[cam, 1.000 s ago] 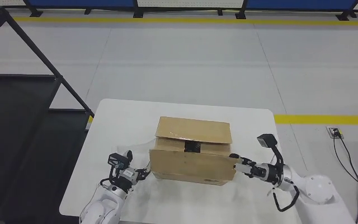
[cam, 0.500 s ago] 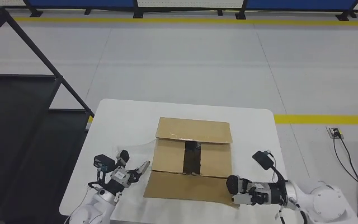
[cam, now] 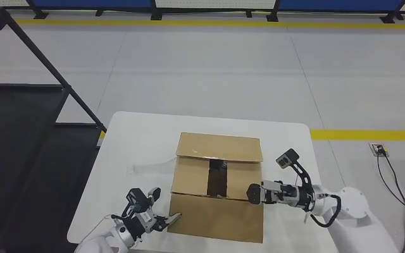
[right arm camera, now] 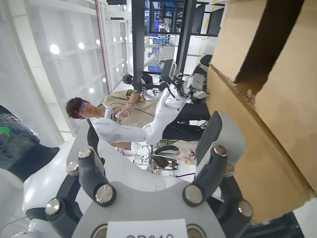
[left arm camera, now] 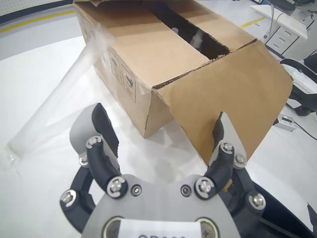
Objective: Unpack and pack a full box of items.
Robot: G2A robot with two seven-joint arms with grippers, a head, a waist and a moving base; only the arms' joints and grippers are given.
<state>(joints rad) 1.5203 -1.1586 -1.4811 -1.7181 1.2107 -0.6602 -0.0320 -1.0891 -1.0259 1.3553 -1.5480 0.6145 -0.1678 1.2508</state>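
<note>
I hold my left claw (left arm camera: 161, 122) spread wide at the left edge of the near flap (cam: 215, 218) of the cardboard box (cam: 218, 148), which sits mid-way across the table (cam: 139, 145), outer flaps folded out, while my right claw (right arm camera: 151, 130), likewise spread, hangs beside that flap's right end.

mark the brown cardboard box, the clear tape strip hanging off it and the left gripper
brown cardboard box (cam: 190, 177), top view, a closed top flap
clear tape strip (left arm camera: 58, 91), left wrist view, middle of its length
left gripper (left arm camera: 160, 111), left wrist view, midway between fingertips
</note>
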